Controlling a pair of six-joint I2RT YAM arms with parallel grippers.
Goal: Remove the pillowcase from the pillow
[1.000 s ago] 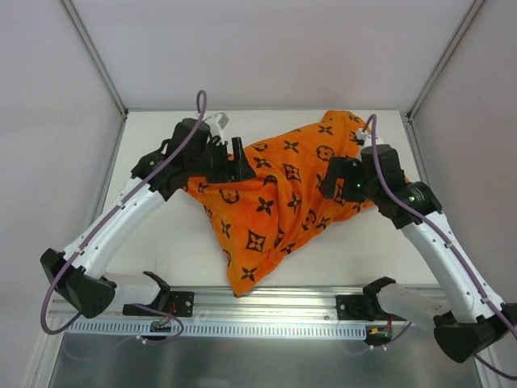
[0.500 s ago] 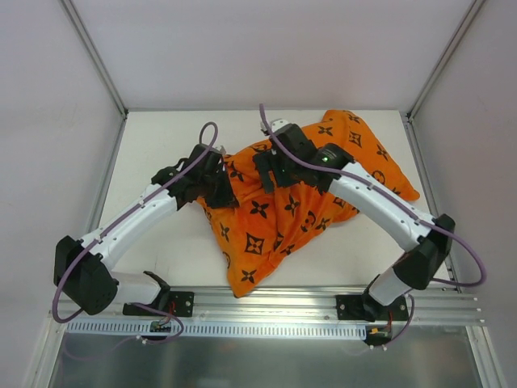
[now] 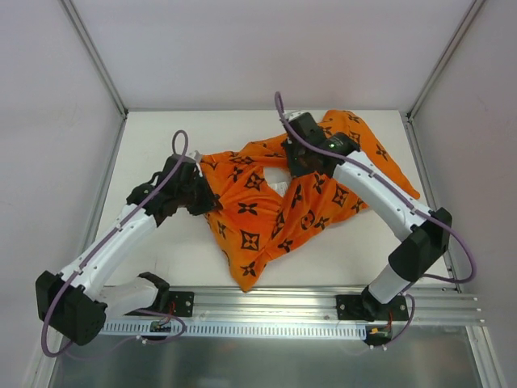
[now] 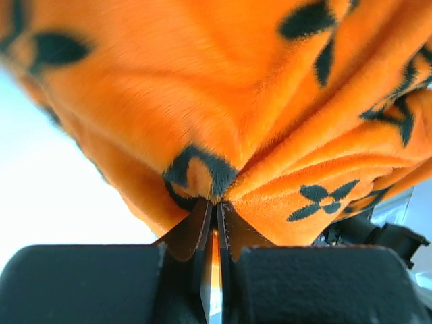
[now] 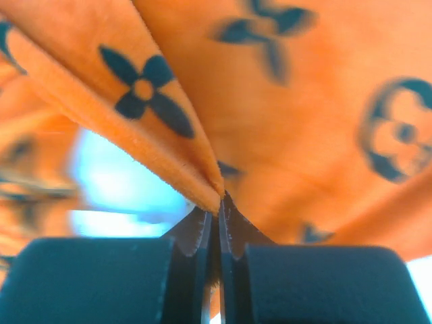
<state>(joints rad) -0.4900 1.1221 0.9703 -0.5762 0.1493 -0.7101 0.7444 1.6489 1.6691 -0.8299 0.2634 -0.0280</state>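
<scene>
The bright orange pillowcase [image 3: 254,222] with black motifs lies across the middle of the table, stretched between both arms. A small patch of the white pillow [image 3: 279,187] shows in a gap in the fabric; the rest of it is hidden. At the pillowcase's left edge my left gripper [image 3: 208,196] is shut on a bunched fold; in the left wrist view that gripper [image 4: 216,204] pinches the pillowcase [image 4: 202,101]. Over the upper middle my right gripper [image 3: 296,167] is shut on a fold; in the right wrist view that gripper [image 5: 220,200] nips an edge of the pillowcase [image 5: 304,101].
The white table [image 3: 157,141] is walled on the left, back and right. A metal rail [image 3: 266,303] with the arm bases runs along the near edge. The right arm's long link [image 3: 380,194] crosses over the pillowcase's right part.
My right arm swung left over the pillowcase and shut on a fold. My left gripper shut on the left edge and drew it left. The fabric spread, showing white.
</scene>
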